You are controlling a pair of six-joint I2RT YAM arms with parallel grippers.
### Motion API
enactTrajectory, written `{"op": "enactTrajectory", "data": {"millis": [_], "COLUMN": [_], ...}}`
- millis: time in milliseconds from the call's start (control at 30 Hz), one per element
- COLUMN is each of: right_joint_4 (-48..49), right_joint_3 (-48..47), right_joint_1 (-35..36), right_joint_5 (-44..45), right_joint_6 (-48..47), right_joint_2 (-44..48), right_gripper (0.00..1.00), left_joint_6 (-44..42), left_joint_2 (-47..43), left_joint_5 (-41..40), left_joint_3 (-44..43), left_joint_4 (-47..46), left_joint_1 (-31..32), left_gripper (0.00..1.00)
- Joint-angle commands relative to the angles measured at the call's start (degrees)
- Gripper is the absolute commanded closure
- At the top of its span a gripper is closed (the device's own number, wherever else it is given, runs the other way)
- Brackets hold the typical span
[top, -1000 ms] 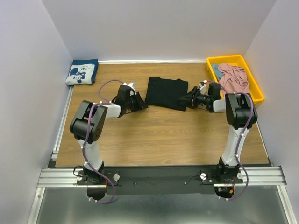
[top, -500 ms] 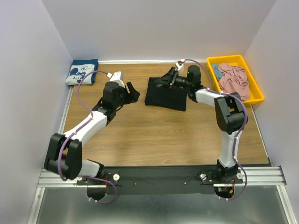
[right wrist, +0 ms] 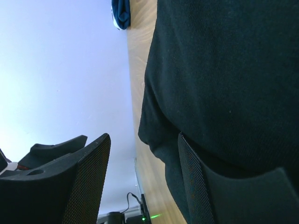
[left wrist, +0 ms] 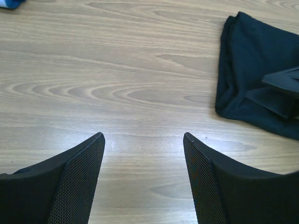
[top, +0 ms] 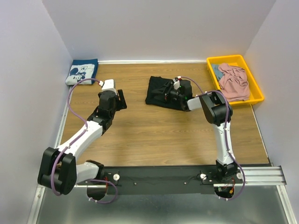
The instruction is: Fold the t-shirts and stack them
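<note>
Black cloth first: the black t-shirt (top: 154, 93) lies folded on the wooden table (top: 154, 135), toward the far side and about midway across. Your right gripper (right wrist: 144, 136) is turned on its side at the shirt, its jaws well apart. One finger (right wrist: 205, 186) lies against the black cloth, the other (right wrist: 79, 182) stands free in the air, and nothing is clamped between them. Your left gripper (left wrist: 142, 136) hangs over bare wood to the left of the shirt, apart from it, with its jaws wide and empty. The navy t-shirt (top: 81, 71), white cartoon-mouse print facing up, sits folded in the far left corner, well apart from both grippers. The pink t-shirt (top: 233, 78) lies crumpled in the yellow bin (top: 224, 58) at the far right, beside a bit of blue cloth (top: 216, 70).
</note>
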State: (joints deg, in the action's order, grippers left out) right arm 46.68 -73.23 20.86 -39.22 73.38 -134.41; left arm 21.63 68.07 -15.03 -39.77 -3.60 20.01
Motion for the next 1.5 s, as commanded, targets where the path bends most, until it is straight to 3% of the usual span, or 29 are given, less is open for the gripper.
{"op": "enactTrajectory", "data": {"millis": [0,300,700,933,1067,1233,1467], "right_joint_4": [-2.9,-3.17,-2.64,-3.08,-10.96,-32.85,-44.82], "right_joint_3": [0.73,-5.95,-8.51,-3.85,-8.22,-13.34,-7.55], "right_joint_1": [-0.47,2.78,7.96,8.05,8.14,8.14,7.88], "right_joint_5": [2.31,5.64,9.69,10.4,5.48,7.32,13.56], "right_joint_6": [-0.87,1.67,5.01,4.14,-3.57,-22.91,-34.88], "right_joint_2": [1.15,6.09,-6.29,-5.43,0.0,8.97,19.08], "right_gripper": [0.33,0.33,0.33,0.33,0.34,0.34,0.36], "left_joint_6": [-1.67,-1.41,-1.68,-1.68,-1.59,-1.5,-1.5], "left_joint_2": [0.92,3.29,3.38,3.65,3.47,3.47,2.77], "left_joint_5": [-4.22,-2.47,-2.38,-2.03,-2.03,-1.76,-2.2], "left_joint_3": [-1.1,-2.59,-2.5,-2.59,-2.59,-2.77,-2.6], "left_joint_4": [-1.24,-1.68,-1.5,-1.33,-1.33,-1.33,-1.06], "left_joint_1": [0.12,0.12,0.12,0.03,0.12,0.03,0.03], "left_gripper": [0.24,0.24,0.24,0.24,0.24,0.24,0.24]}}
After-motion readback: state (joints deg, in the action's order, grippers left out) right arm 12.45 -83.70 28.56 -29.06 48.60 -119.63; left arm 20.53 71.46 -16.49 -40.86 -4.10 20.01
